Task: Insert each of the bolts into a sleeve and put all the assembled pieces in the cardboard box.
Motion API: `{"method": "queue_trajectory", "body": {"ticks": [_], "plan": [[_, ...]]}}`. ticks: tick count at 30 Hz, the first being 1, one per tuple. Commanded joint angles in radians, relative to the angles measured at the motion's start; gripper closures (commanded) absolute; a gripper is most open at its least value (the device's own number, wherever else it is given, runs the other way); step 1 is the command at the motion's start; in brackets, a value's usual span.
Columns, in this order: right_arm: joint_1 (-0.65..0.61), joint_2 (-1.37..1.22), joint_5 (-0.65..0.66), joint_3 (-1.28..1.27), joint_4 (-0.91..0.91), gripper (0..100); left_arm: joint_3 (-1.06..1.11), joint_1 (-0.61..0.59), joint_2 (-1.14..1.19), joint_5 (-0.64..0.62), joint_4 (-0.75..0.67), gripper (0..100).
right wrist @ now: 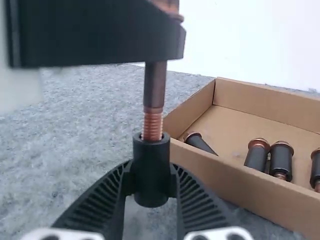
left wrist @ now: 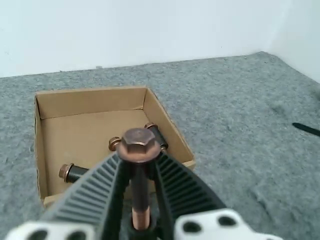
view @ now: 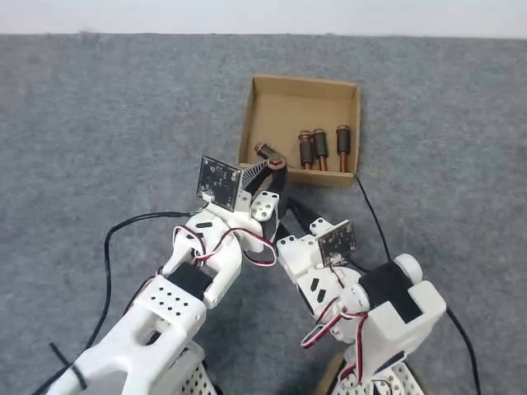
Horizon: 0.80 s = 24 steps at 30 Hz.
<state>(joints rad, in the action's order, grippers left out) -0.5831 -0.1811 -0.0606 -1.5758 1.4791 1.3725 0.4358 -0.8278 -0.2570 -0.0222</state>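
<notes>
My left gripper (left wrist: 138, 162) is shut on a copper bolt (left wrist: 137, 146), head up, just in front of the cardboard box (view: 258, 90). Below it my right gripper (right wrist: 150, 182) is shut on a black sleeve (right wrist: 150, 167) held upright. The bolt (right wrist: 154, 97) points straight down, and its threaded tip is just inside the sleeve's mouth. In the high view both grippers meet at the box's near left corner, with the left gripper (view: 273, 170) on top. Several assembled pieces (view: 320, 149) lie in the box.
Grey carpet (view: 123, 123) covers the table around the box. A black cable (view: 375, 218) runs from the box's near right corner past the right arm. Another cable (view: 111, 255) loops beside the left arm.
</notes>
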Motion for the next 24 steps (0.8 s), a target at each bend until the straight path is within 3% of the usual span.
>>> {"method": "queue_trajectory", "body": {"ticks": [1, 24], "plan": [[0.028, 0.064, 0.035, 0.003, -0.001, 99.2, 0.004, -0.002, -0.012, 0.005, -0.028, 99], [0.041, 0.059, 0.066, 0.003, 0.054, 99.2, 0.096, -0.040, -0.005, 0.006, -0.025, 99]]}}
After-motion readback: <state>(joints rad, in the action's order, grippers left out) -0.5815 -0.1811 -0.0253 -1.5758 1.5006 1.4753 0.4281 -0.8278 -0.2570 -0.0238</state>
